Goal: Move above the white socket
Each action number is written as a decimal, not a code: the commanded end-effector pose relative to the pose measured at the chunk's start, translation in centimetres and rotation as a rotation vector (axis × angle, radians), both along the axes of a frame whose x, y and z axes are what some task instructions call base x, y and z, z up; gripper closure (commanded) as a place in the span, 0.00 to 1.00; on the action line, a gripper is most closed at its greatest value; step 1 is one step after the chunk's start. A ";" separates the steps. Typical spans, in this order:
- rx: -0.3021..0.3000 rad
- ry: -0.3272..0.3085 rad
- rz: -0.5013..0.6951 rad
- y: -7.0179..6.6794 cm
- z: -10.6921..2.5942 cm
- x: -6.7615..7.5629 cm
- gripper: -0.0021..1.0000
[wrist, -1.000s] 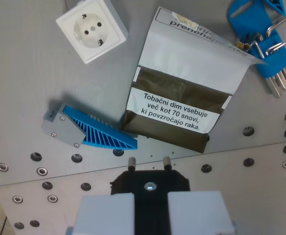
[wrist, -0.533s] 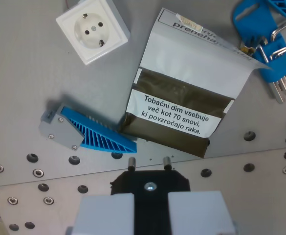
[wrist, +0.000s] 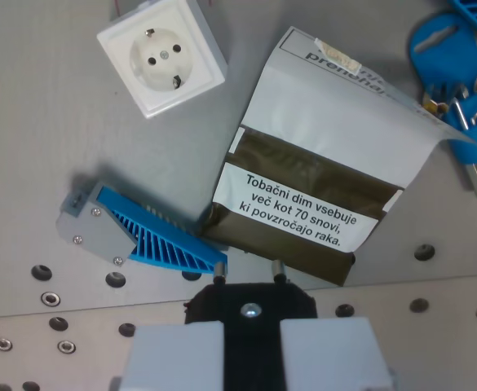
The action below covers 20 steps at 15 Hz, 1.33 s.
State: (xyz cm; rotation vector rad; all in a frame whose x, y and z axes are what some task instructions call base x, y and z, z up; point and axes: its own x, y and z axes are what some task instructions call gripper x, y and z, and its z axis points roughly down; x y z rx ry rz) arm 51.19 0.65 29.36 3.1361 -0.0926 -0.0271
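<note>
The white socket [wrist: 161,57] is a square box with a round face and lies on the grey table at the upper left of the wrist view. My gripper [wrist: 248,271] is at the bottom middle, well below the socket and to the wrist view's right of it. It shows as two grey blocks holding a black plug with two small metal pins [wrist: 278,268]. The pins stand apart with bare table between them. They end just short of the tobacco pouch's lower edge. The jaws are shut on the plug.
A grey and brown tobacco pouch [wrist: 320,163] with a white warning label lies in the middle. A blue ribbed part on a grey block [wrist: 140,232] lies at lower left. A blue hex key set [wrist: 462,90] is at the right edge. Rows of bolt holes [wrist: 116,279] cross the plate below.
The whole scene has slid slightly right and down and turned a little, so the camera has moved. The socket sits a bit closer to the centre. Nothing on the table moved.
</note>
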 end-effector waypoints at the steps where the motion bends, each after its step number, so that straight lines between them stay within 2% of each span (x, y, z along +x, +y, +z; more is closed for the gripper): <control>1: 0.025 -0.090 0.124 0.4 -1.6 -0.2 1.00; 20: 0.041 -0.089 0.341 3.0 -10.9 1.3 1.00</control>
